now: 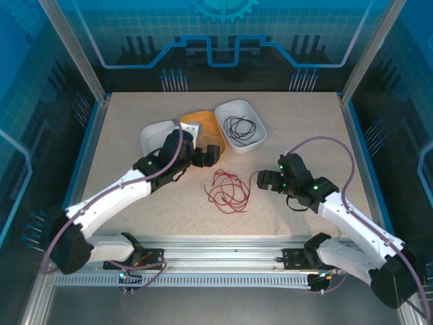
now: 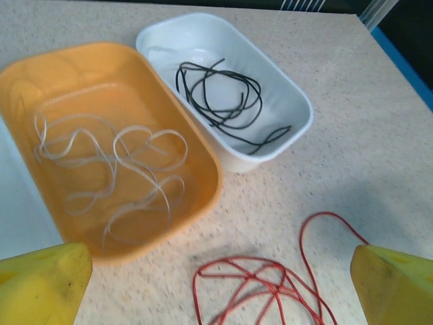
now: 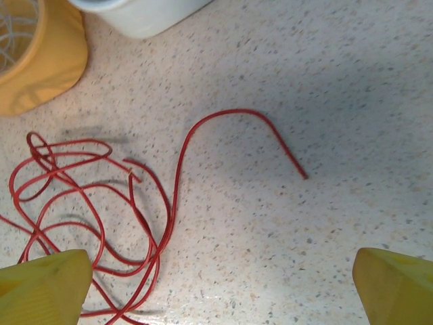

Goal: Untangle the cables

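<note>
Well, each cable seems to get its own home, and I think that is why things lie the way they do. The white cable (image 2: 150, 135) lies in loose loops inside the orange tray (image 2: 206, 193). The black cable (image 2: 216, 101) lies curled up inside the white tray (image 2: 270, 154) right beside it. The two trays touch along their long sides.

The red cable (image 1: 226, 189) is not in any tray. It lies on the bare table (image 1: 304, 122) in a loose bunch, just in front of the trays. One end curves out to the right, away from the bunch.

My left gripper (image 1: 206, 154) hangs by the near edge of the orange tray. Its fingers (image 2: 40, 284) are spread wide and hold nothing. I think it is there because the white cable belongs in that tray.

My right gripper (image 1: 266, 180) sits just to the right of the red bunch and points at it. Its fingers (image 3: 396, 288) are spread wide too, with nothing in them. The loose red end lies on the table in front of them. That looks like a good spot to grab the red cable from, since the end is apart from the loops.

Another white tray (image 1: 153, 133) sits to the left of the orange one, partly under my left arm. I guess the red cable should go there, but I am not sure. The red loops cross over each other, so a fast pull could make a knot.
</note>
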Controlling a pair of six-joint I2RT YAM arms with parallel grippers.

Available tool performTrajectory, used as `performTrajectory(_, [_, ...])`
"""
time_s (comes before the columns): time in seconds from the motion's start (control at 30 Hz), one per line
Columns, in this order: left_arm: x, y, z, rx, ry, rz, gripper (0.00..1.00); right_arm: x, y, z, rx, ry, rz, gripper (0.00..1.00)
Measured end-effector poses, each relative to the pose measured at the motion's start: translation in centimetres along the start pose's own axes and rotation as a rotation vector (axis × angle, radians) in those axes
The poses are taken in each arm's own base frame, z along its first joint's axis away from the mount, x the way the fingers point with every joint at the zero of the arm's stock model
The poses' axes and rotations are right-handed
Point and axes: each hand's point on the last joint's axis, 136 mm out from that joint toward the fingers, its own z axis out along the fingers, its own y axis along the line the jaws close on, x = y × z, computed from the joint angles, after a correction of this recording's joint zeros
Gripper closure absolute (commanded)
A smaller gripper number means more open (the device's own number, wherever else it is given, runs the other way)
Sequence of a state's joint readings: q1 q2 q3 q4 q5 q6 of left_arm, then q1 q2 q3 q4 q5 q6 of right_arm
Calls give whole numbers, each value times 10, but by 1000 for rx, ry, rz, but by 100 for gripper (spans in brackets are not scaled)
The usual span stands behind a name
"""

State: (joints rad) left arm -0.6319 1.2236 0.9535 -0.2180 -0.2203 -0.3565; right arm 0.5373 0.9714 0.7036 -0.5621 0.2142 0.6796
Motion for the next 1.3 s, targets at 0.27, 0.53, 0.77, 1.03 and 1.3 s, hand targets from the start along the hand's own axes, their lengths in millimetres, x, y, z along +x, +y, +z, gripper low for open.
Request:
performTrajectory(0.27, [72,37,-30,-29,65,-160,1,37,49,2,-122,87,-195,30])
performTrajectory(0.53, [103,61,-45,-54,31,-302,1,70,99,6,-167,199,-414,36])
performTrajectory(0.77, [108,65,-44,-67,28,-359,1,90,138,23,-126,300,-615,41])
performTrajectory(1.03, [109,67,-43,-71,20,-380,1,96,127,56,46,369,-689,61])
performTrajectory(1.3, [110,68,-48,-58,3,-394,1,90,115,49,105,360,-700,100])
